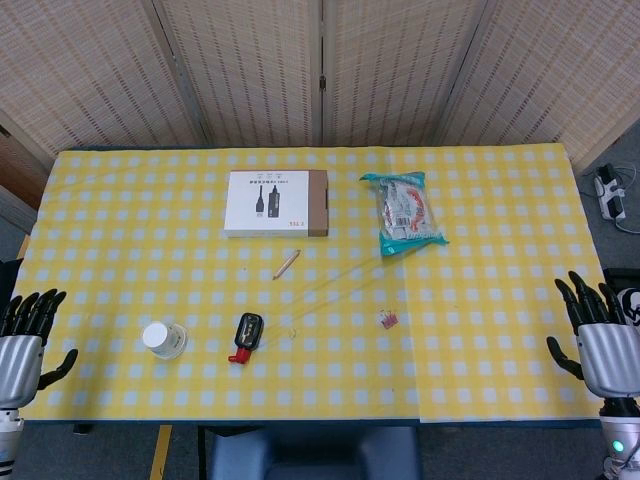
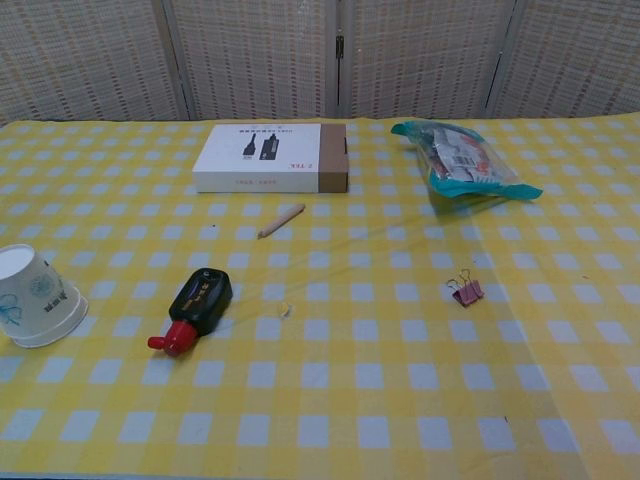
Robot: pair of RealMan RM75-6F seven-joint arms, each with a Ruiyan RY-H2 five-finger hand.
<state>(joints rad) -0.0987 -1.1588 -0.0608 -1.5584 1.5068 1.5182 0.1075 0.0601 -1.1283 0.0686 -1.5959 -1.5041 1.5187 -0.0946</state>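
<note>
Your left robot hand [image 1: 22,340] hung open and empty off the surface's [image 1: 480,330] left edge, nearest the paper cup [image 1: 163,339]; your right robot hand [image 1: 600,335] waited likewise off the right edge. A careless reach could have tipped the light cup.

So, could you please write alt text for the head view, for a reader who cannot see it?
Two robot hands, left hand and right hand, rest open at the edges of a yellow checked table. Between them lie a white box, a snack bag, a pencil, a paper cup, a black bottle and a pink binder clip.
</note>
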